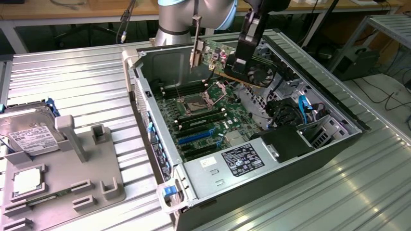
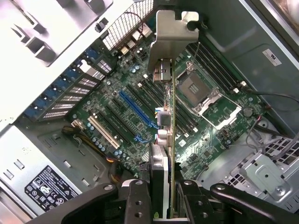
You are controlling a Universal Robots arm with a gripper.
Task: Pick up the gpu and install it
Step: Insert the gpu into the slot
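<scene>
Exterior view: the gpu (image 1: 218,55) hangs tilted above the open computer case (image 1: 334,110); the gripper (image 1: 239,65) grips its fan end. Wrist view: the card (image 2: 163,121) stands edge-on between nearly closed fingers (image 2: 138,200); the motherboard (image 2: 117,116) lies beneath.

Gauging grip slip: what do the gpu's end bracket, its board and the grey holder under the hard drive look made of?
On the gpu, the end bracket: bare sheet metal, dull silver sheen, folded tab. Its board: green circuit laminate, thin edge. Grey holder: matte, likely plastic; could be painted.
</scene>
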